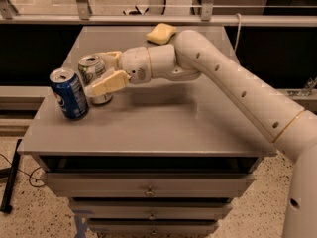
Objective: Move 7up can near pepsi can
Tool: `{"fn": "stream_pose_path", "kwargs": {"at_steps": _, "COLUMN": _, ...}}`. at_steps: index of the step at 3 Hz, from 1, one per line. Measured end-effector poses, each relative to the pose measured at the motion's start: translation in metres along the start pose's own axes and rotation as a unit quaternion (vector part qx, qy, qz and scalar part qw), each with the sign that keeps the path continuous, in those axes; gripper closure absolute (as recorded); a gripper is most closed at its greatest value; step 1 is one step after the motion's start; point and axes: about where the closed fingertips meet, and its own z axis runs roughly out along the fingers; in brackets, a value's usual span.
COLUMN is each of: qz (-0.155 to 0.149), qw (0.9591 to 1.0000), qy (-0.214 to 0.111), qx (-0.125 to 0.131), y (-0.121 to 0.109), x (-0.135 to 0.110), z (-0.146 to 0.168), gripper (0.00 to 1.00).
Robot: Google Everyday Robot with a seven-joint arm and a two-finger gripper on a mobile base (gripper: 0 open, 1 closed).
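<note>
the 7up can (92, 69) is standing on the left part of the table (163, 128), just right of and slightly behind the pepsi can (69, 94). the gripper (97, 73) is reaching in from the right and is open around the 7up can, one finger in front and one behind. a sponge (161, 33) is lying near the table's back edge, behind the arm.

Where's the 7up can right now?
In the camera view, the 7up can is at the table's left side, between the open gripper's fingers, just right of the pepsi can.
</note>
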Motion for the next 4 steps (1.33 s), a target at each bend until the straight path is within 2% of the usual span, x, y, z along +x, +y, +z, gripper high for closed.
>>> {"fn": "stream_pose_path", "kwargs": {"at_steps": 1, "qz": 0.000, "qw": 1.0000, "qy": 0.000, "qx": -0.001, "y": 0.000, "x": 0.000, "z": 0.000, "gripper": 0.00}}
{"fn": "stream_pose_path", "kwargs": {"at_steps": 2, "qz": -0.010, "qw": 0.9994, "qy": 0.011, "qx": 0.030, "y": -0.009, "x": 0.001, "z": -0.027, "gripper": 0.00}}
{"fn": "stream_pose_path", "kwargs": {"at_steps": 3, "qz": -0.034, "qw": 0.9949, "qy": 0.010, "qx": 0.095, "y": -0.035, "x": -0.005, "z": -0.096, "gripper": 0.00}}
{"fn": "stream_pose_path", "kwargs": {"at_steps": 4, "qz": -0.060, "qw": 0.9804, "qy": -0.014, "qx": 0.187, "y": -0.057, "x": -0.021, "z": -0.182, "gripper": 0.00}}
